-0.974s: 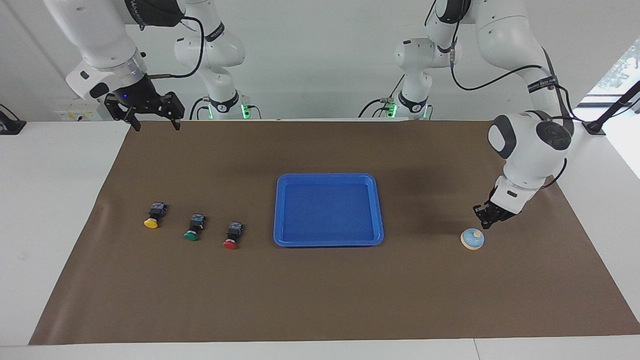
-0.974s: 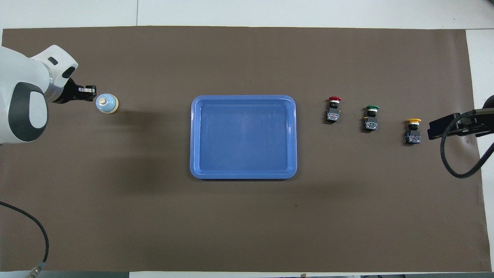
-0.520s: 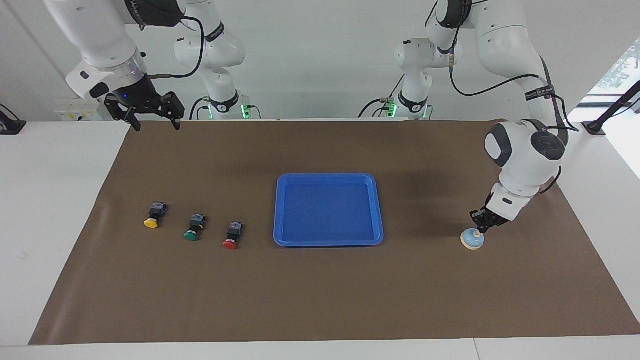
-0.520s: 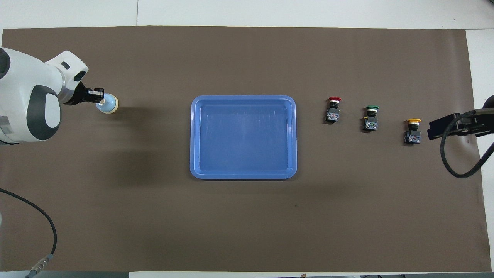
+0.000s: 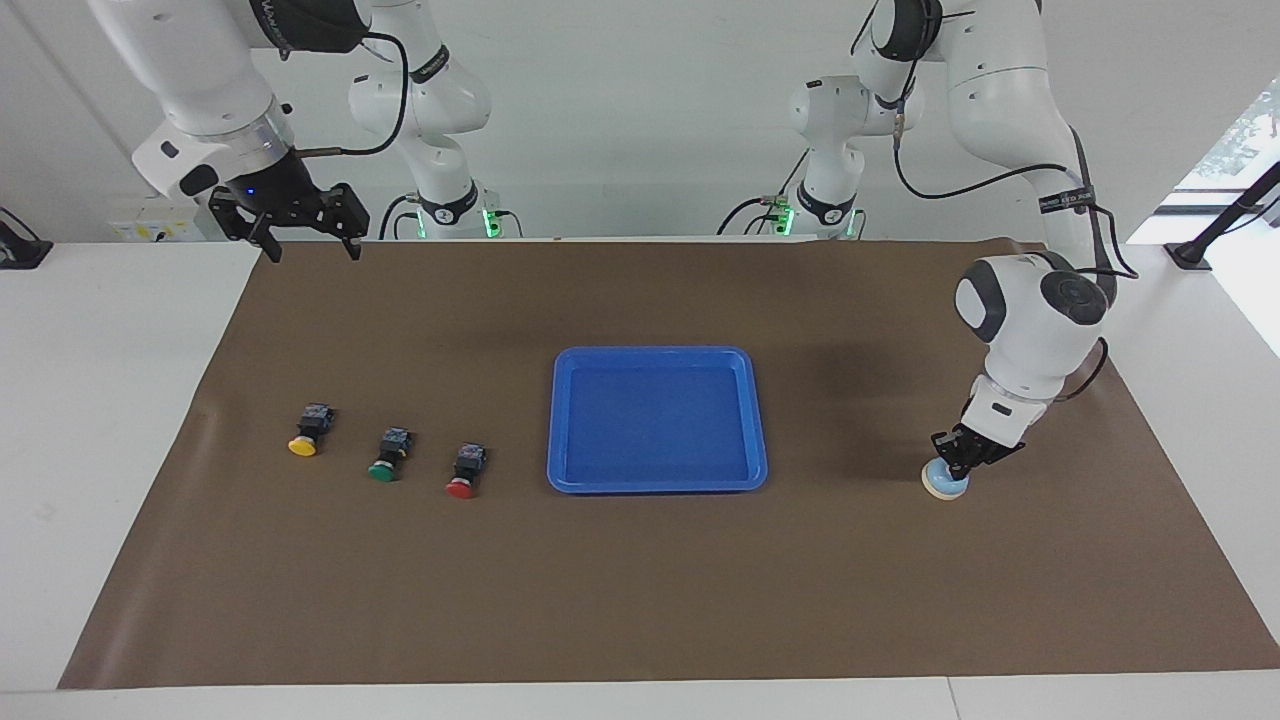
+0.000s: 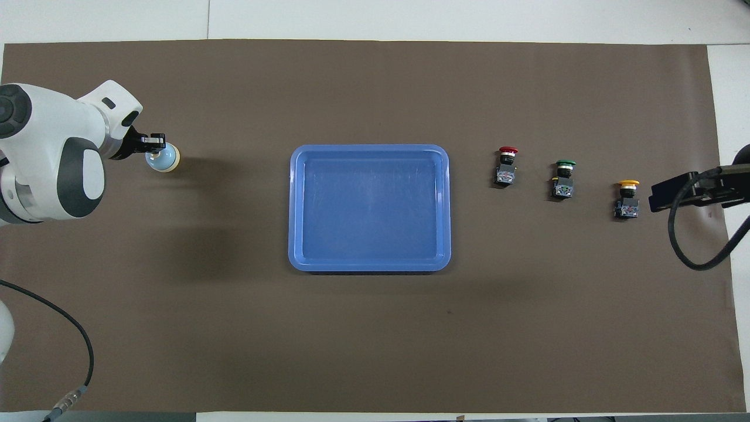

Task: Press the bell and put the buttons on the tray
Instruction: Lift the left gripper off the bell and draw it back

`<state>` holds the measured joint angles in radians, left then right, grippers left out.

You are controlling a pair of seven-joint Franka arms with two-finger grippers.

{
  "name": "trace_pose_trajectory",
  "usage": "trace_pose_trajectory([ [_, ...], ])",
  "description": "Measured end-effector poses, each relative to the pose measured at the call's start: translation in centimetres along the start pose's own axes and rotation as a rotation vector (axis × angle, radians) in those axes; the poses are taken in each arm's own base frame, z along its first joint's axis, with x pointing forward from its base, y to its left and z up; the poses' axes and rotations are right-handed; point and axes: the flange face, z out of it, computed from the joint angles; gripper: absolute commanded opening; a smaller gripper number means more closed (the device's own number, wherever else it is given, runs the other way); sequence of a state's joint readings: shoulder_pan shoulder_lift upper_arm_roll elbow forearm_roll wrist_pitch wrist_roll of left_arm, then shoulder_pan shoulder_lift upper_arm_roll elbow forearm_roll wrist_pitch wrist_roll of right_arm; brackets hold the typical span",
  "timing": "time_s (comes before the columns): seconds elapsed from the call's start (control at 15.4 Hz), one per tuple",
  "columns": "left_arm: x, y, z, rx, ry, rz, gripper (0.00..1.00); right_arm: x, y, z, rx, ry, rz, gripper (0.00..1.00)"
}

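Early stage, by my read: bell press underway, no buttons moved yet.

Brown mat covers the table, everything sits on it. Tray mid-mat, bright blue, holds nothing (bare floor in both views).

Left gripper is down on the bell, fingertips together, sitting right on the knob at the top; looks like contact, though whether it is fully pressed I can't tell. Bell is toward the left arm's end of the table, well apart from the tray.

Right gripper waits up high over the middle of the mat's end nearest its base, fingers spread, holding nothing.

Three buttons in a row toward the right arm's end: red button closest to the tray, green button in the middle, yellow button outermost. All lying on the mat.

Left to do: finish the press, then all three buttons into the tray.
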<state>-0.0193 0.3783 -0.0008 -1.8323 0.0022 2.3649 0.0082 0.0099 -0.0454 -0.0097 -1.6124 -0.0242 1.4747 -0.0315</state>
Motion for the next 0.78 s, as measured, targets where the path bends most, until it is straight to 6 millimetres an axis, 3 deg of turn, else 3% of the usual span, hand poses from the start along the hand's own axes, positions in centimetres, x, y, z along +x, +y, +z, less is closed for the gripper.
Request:
trace_pose_trajectory([
  [0.13,0.4,-0.2,-2.2,0.001,-0.023,-0.003,0.41,0.0,0.0,0.0,0.000,0.000,0.000,1.00],
  [0.19,0.6,-0.3,-4.7,0.001,-0.033,-0.004,0.56,0.0,0.0,0.0,0.000,0.000,0.000,1.00],
  [0.26,0.6,-0.3,-7.9,0.001,-0.041,-0.004,0.83,0.0,0.0,0.0,0.000,0.000,0.000,1.00],
  [0.32,0.2,-0.3,-11.3,0.001,-0.042,-0.004,1.00,0.0,0.0,0.0,0.000,0.000,0.000,1.00],
  [0.58,-4.2,-0.2,-23.5,0.001,-0.046,-0.006,1.00,0.0,0.0,0.0,0.000,0.000,0.000,1.00],
  [0.78,-7.1,-0.4,-28.6,0.001,-0.050,-0.011,1.00,0.0,0.0,0.0,0.000,0.000,0.000,1.00],
])
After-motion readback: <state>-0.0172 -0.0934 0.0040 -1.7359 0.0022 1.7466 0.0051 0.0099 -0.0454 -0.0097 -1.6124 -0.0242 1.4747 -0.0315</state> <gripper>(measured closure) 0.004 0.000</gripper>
